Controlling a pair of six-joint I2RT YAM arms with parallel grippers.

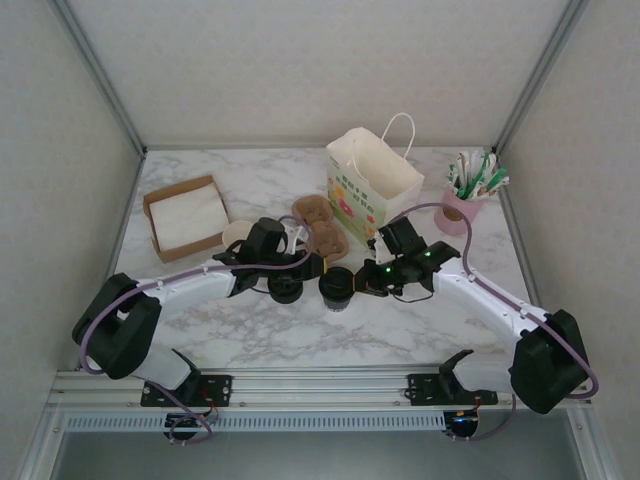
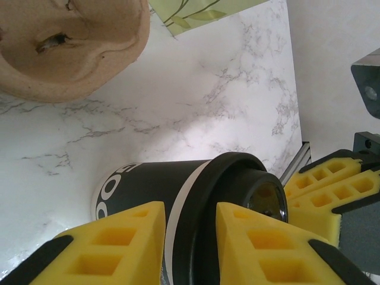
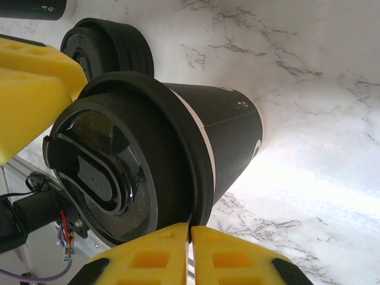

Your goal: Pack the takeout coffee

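Observation:
The takeout coffee (image 1: 337,287), a small black paper cup with its black lid on, stands on the marble table between my two grippers. In the left wrist view the cup (image 2: 178,190) lies just past my left gripper (image 2: 190,208). That gripper is open, one finger in front of the cup wall and the other in front of the lid. My right gripper (image 3: 190,227) is shut with nothing between its fingers, and its tips sit at the lid's rim (image 3: 202,178). From above, the left gripper (image 1: 312,272) is at the cup's left and the right gripper (image 1: 362,283) at its right.
The white paper bag (image 1: 372,185) stands open behind the cup. A brown pulp cup carrier (image 1: 320,222) lies left of the bag. A stack of loose black lids (image 1: 285,290) sits left of the cup. Farther off are a napkin box (image 1: 185,215) and a pink holder (image 1: 465,205).

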